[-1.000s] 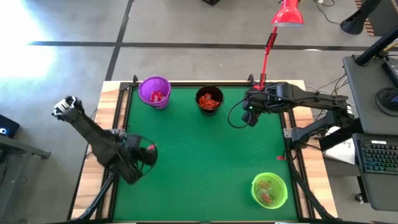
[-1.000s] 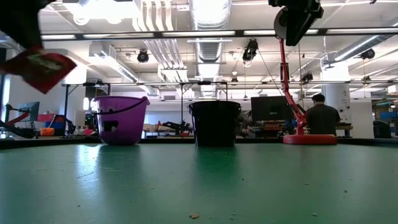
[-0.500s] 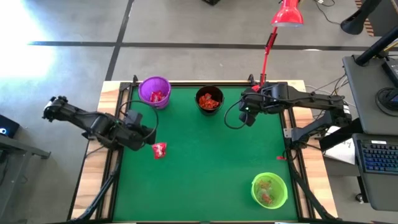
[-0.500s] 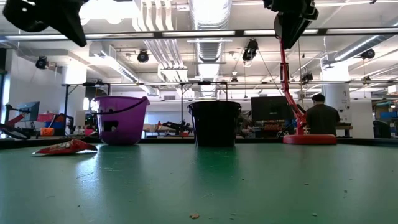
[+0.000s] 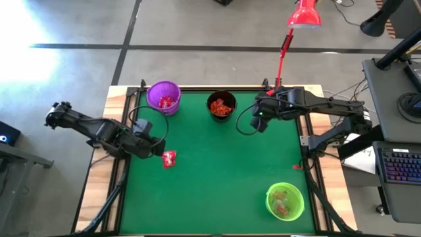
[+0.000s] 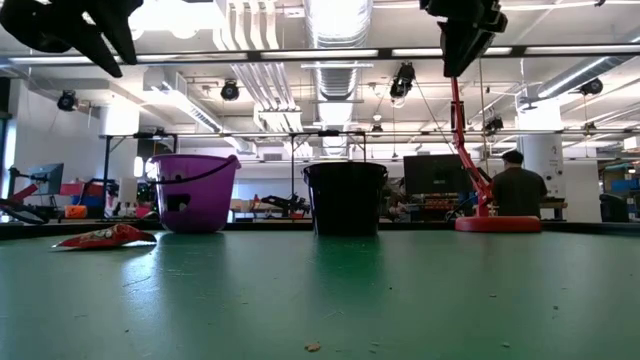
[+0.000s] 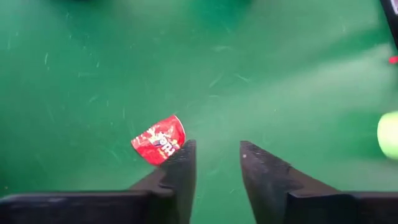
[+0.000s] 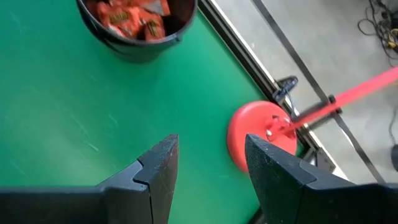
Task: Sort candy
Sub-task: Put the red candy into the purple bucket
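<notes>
One red-wrapped candy (image 5: 169, 158) lies flat on the green table top near its left side, also seen as candy (image 7: 159, 139) and candy (image 6: 105, 237). My left gripper (image 5: 158, 150) hangs open above the table just left of it, with nothing between the fingers (image 7: 180, 171). My right gripper (image 5: 258, 122) hangs open high over the far right, beside the black cup (image 5: 222, 105), its fingers (image 8: 158, 165) holding nothing. More candy fills the black cup (image 8: 134, 22), the purple cup (image 5: 164, 97) and the green cup (image 5: 285, 201).
The red lamp's base (image 8: 261, 140) stands at the far right edge, close to my right gripper, and its stem rises to the shade (image 5: 304, 14). The purple cup (image 6: 193, 192) and black cup (image 6: 345, 197) stand along the far edge. The green cup sits near the right front corner.
My left gripper swung from the near left corner toward the far edge and rose a little. It let go of the red candy. The candy was up in the air in its fingers a second ago. It now lies flat on the table.
</notes>
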Controlling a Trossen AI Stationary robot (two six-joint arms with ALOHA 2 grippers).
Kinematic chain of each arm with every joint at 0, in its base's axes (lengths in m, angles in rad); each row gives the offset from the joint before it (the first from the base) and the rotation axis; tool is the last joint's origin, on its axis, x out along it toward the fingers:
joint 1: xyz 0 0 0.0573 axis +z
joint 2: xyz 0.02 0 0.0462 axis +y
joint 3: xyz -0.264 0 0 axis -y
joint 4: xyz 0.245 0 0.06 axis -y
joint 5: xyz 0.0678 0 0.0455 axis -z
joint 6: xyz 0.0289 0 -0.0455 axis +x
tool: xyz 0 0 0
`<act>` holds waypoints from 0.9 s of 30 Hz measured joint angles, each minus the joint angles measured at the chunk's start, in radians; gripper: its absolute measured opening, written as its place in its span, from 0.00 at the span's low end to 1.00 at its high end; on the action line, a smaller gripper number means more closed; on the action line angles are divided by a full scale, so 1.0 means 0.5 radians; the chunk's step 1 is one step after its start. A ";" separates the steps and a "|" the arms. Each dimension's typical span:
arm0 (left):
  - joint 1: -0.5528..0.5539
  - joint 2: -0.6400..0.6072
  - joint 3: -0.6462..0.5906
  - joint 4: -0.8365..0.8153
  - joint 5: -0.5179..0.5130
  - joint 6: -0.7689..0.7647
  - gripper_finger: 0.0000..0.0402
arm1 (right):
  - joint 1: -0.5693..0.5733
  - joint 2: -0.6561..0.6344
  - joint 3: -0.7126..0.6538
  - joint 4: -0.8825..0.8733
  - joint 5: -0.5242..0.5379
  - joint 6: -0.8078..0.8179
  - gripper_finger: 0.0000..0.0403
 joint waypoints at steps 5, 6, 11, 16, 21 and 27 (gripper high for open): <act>0.000 0.170 -0.004 0.013 0.003 -0.255 0.37 | 0.000 0.000 0.000 0.083 -0.002 -0.079 0.44; 0.000 0.226 -0.005 0.011 0.010 -0.278 0.38 | 0.000 0.000 0.000 0.088 -0.002 -0.084 0.44; -0.001 0.545 -0.006 0.026 0.053 -0.336 0.40 | 0.000 -0.001 0.000 0.088 -0.005 -0.084 0.44; 0.023 0.778 -0.008 0.012 0.247 -0.460 0.39 | 0.002 -0.003 0.000 0.063 -0.036 -0.086 0.44; 0.036 0.906 -0.008 0.061 0.473 -0.592 0.39 | 0.002 -0.005 0.000 0.036 -0.139 -0.110 0.44; 0.066 1.005 -0.008 0.073 0.533 -0.653 0.39 | 0.014 -0.008 0.000 -0.001 -0.182 -0.135 0.44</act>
